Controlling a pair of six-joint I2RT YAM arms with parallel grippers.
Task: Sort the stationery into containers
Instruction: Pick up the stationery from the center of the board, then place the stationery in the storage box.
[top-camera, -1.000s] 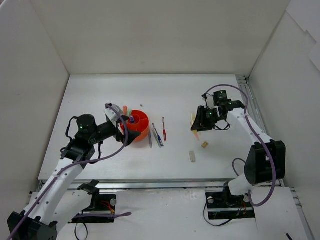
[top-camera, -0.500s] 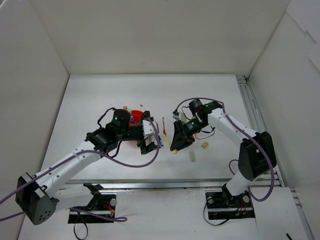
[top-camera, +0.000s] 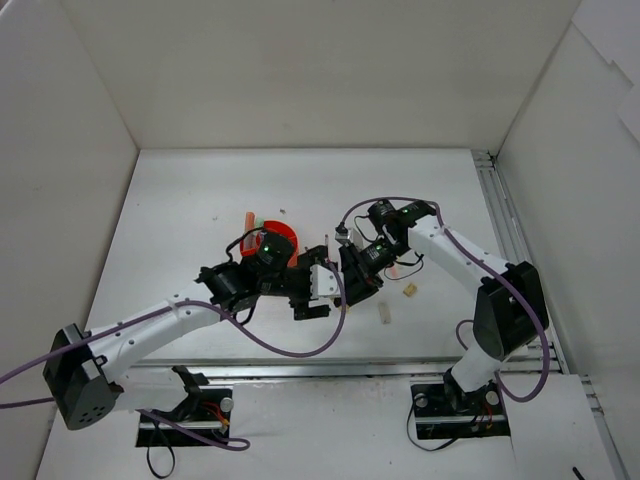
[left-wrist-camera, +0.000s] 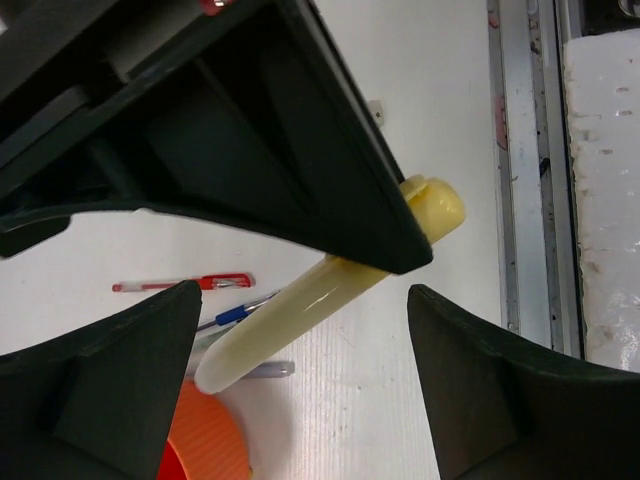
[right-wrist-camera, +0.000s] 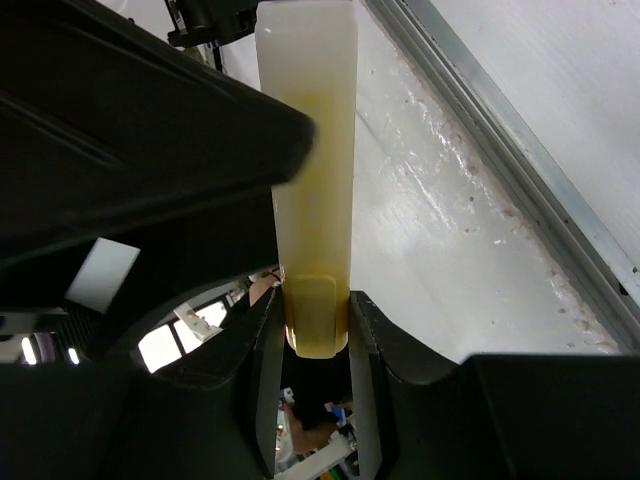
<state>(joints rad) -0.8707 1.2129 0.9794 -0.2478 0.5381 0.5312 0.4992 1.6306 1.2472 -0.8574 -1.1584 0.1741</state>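
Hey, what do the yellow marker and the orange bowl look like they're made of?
The yellow marker looks like smooth, glossy plastic: a bright highlight streak runs along its pale barrel, and the cap end carries a clip-like tab. The orange bowl is probably moulded plastic with a duller finish: its wall seems finely ribbed and evenly coloured. Looks alone can't confirm either.

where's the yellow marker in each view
Top external: not visible, hidden by the right gripper.
Left wrist: yellow marker slants across the centre.
Right wrist: upright at centre, lower end between the fingers.
Shared landmark: metal rail at the table's right edge.
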